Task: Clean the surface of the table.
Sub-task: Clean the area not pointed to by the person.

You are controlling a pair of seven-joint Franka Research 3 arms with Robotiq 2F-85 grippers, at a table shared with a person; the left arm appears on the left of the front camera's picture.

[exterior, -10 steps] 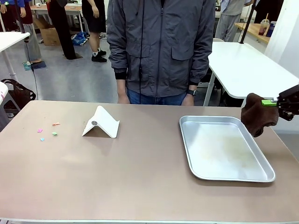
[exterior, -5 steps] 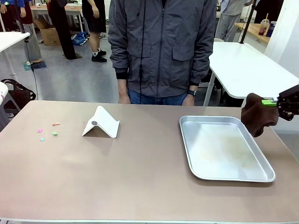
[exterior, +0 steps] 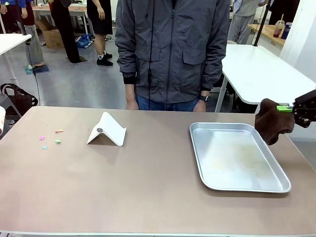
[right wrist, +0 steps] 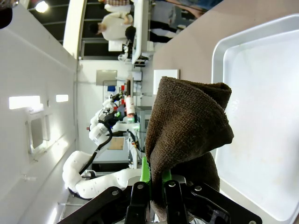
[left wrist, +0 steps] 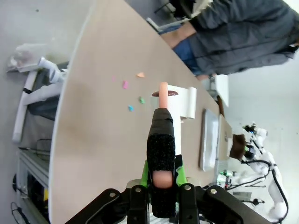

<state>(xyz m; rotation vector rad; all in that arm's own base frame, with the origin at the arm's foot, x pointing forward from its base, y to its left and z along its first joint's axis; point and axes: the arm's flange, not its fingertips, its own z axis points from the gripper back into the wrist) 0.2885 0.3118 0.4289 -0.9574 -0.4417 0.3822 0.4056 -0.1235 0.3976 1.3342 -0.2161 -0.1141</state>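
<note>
Tray (exterior: 237, 160) smeared inside, right hand (exterior: 287, 109) pinching brown cloth (exterior: 272, 126), left hand (left wrist: 161, 181) clamping black-wrapped stick (left wrist: 161, 137)

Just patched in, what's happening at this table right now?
The right gripper holds a brown cloth near the right edge of the table, beside the empty metal tray. The left gripper grips a pink-tipped tool. Small coloured scraps lie left of the white stand; the person stands opposite.

Tan-brown table (exterior: 148, 187), silver tray (exterior: 237, 158), dark brown cloth (exterior: 270, 124), white stand (exterior: 111, 131), pink, orange, green, blue scraps (exterior: 57, 141), grey jacket (exterior: 173, 49), black-and-peach tool (left wrist: 161, 140)
</note>
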